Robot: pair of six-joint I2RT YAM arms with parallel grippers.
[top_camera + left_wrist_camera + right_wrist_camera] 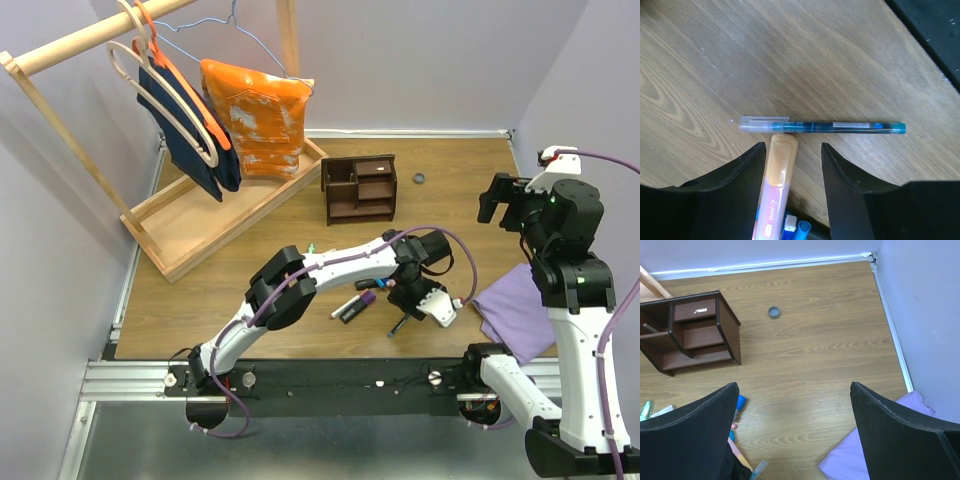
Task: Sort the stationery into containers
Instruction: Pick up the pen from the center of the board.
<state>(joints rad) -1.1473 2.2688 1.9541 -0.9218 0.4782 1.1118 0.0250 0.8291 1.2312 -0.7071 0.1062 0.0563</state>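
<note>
A highlighter (779, 167) with a peach cap lies on the tabletop (715, 60) between the fingers of the left hand (792, 157). The fingers stand moderately apart on either side of the cap and are not clamped on it. A blue pen (840, 126) with a clear cap lies crosswise at the highlighter's tip. More pens (352, 306) lie just left of that hand. The organizer (358, 187) stands well apart, farther back on the tabletop, with a small grey ring (419, 179) near its right. The right hand (794, 390) hangs wide and empty above the wood, near a purple cloth (515, 305).
</note>
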